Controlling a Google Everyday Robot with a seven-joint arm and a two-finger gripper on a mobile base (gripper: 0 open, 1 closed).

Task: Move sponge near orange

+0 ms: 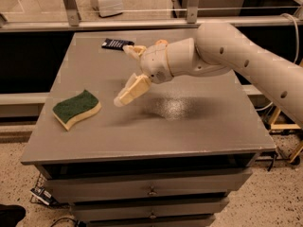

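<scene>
My fingers (130, 91) are spread wide with nothing between them. The gripper (123, 74) hangs above the middle of the desk (199, 126), pointing toward 8 o'clock, with one finger low and the other up by the wrist.

The sponge (76, 109) lies flat, green side up, at 8 o'clock from the fingers. It is near them but clearly apart, close to the desk's left edge. I judge that nothing of the task is done yet: the sponge is ungrasped and well away from the orange (162, 42). The orange sits at about 1 o'clock from the gripper near the far edge, and I see only a sliver of it behind the forearm.

What's left is to reach the sponge, close on it, carry it across and set it down beside the fruit.

A dark packet (117, 43) lies at 12 o'clock near the far edge, just left of the orange. I'd keep the sponge off it on the way in (my own arm is what blocks my sight of the drop spot).
</scene>
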